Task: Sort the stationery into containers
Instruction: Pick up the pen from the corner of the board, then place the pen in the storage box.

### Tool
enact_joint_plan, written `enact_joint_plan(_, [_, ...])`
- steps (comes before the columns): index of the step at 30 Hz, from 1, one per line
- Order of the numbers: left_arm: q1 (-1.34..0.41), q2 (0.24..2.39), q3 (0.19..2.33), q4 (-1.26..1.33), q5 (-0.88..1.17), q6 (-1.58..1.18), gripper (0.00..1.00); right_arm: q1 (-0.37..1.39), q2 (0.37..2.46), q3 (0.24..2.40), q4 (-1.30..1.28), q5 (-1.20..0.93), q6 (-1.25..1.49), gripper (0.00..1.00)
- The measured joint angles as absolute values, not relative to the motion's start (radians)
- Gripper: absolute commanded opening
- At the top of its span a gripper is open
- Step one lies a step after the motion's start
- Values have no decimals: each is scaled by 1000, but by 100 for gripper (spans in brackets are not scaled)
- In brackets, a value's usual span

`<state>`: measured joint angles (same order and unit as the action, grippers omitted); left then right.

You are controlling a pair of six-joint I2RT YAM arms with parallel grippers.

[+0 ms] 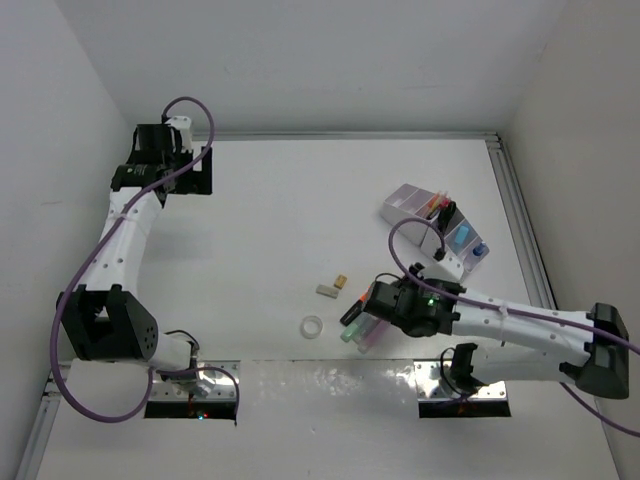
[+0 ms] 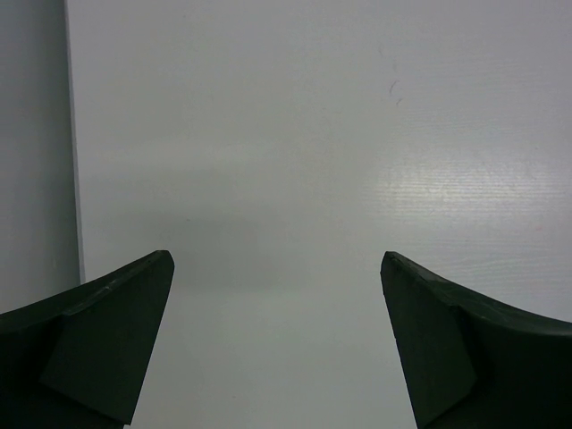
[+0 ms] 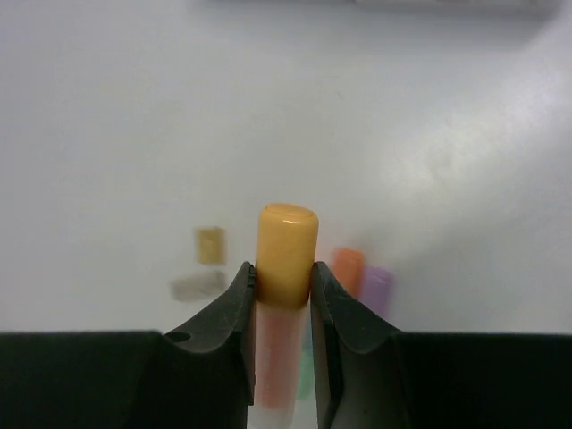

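Item: stubby pastel-orange plastic highlighter [image 3: 286, 237] | handling: likely light, rigid, slippery | hold: right gripper [image 3: 284, 284] pinches it at cap base | left gripper [image 2: 277, 304] spread wide, empty

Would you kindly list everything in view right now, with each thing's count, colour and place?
held highlighter: 1, orange cap, between the fingers of the right gripper
loose highlighters: 3 seen, orange, purple, green, on the table by that gripper
erasers: 2, beige and pale grey, side by side, mid-table
tape ring: 1, clear, near the erasers
organizer: 1, lilac-white, far right; orange, black and blue items inside
cables: 2, purple, one along each arm
left gripper: 1, black, open, far-left corner
right gripper: 1, black, shut on the held highlighter
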<state>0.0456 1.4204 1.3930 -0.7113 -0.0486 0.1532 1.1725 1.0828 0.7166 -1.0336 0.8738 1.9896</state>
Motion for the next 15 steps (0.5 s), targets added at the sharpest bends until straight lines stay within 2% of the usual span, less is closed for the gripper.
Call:
enact_joint_plan(3, [52, 1420, 1401, -716, -50, 153, 100, 1153, 1076, 871, -1052, 1027, 1879, 0])
enact_joint_plan(6, [62, 1420, 1406, -720, -52, 154, 100, 1055, 1049, 933, -954, 1139, 1623, 0])
enact_joint_plan(11, [82, 1420, 1414, -735, -62, 154, 100, 685, 941, 857, -597, 1129, 1113, 0])
enact_joint_plan(15, [94, 1421, 1436, -744, -71, 157, 100, 440, 942, 812, -444, 1024, 870, 0])
